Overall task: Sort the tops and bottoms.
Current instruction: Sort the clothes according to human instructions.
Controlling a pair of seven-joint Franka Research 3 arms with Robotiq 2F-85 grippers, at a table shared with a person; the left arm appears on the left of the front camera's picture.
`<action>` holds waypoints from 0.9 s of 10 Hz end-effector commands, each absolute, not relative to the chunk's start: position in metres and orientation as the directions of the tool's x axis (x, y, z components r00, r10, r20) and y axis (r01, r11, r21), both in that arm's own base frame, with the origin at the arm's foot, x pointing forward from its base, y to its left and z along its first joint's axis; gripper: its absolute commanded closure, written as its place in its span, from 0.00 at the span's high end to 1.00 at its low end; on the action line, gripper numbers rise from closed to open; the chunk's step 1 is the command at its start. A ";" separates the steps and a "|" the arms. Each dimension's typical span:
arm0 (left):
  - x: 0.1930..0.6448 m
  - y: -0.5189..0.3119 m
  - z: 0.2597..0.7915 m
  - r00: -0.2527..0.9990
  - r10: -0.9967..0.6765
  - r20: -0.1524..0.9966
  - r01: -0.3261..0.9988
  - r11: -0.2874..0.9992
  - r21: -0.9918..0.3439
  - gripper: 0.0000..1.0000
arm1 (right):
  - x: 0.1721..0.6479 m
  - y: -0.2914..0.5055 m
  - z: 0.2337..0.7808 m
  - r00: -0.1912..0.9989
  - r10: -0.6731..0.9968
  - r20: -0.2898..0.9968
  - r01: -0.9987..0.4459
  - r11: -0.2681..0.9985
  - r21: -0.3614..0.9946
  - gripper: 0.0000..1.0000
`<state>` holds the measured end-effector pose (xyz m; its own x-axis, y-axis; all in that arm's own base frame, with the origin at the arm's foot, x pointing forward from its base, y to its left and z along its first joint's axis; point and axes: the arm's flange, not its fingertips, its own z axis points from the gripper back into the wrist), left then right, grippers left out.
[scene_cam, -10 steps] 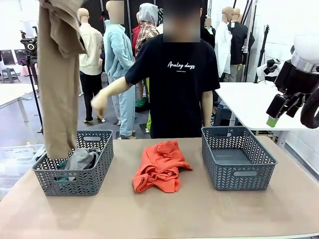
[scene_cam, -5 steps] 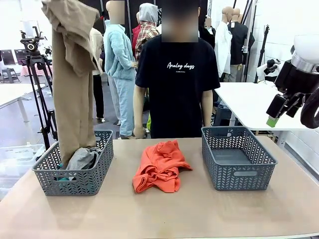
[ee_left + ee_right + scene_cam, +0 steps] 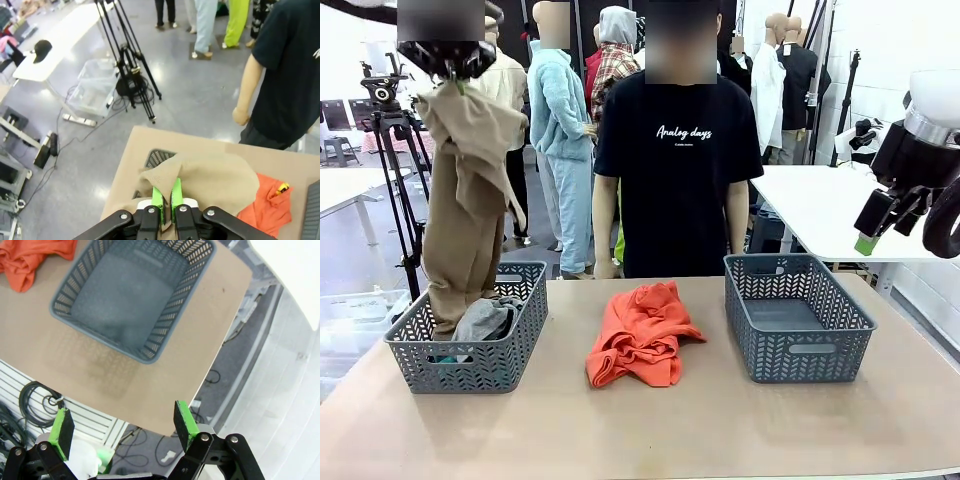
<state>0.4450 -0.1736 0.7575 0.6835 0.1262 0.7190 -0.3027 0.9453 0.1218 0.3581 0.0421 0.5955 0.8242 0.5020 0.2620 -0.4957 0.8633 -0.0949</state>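
Two grey baskets sit on the table, one at each end, and the action is all on the left! The left gripper is up high, its green pads pinched tight on a fold of the khaki garment. The cloth hangs down in a long bunched column, and its lower end dips into the left basket, right against the grey garment lying inside.

At centre table, the orange garment lies crumpled in a heap between the two baskets, touching neither. From the left wrist, its corner peeks out beside the draped khaki cloth.

Over to the right: the right basket has nothing in it but its own dark floor. The right gripper hangs well above and out past the table's right edge, jaws spread wide, nothing between them. Its own camera looks straight down on that basket and the table's corner.

At the far side stands the person in a black T-shirt, arms hanging down.
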 end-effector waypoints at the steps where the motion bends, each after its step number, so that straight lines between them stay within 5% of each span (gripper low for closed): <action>1: 0.437 -0.156 0.742 0.654 0.197 0.730 -0.351 0.934 0.061 0.00 | 0.358 0.043 0.596 0.830 0.497 0.252 -0.488 0.867 -0.100 1.00; 6: 0.446 -0.169 0.745 0.688 0.149 0.710 -0.325 0.938 0.118 0.00 | 0.358 0.043 0.596 0.830 0.497 0.252 -0.488 0.867 -0.100 1.00; 9: 0.466 -0.154 0.719 0.691 0.249 0.679 -0.426 0.899 0.104 0.00 | 0.358 0.043 0.596 0.830 0.497 0.252 -0.488 0.867 -0.100 1.00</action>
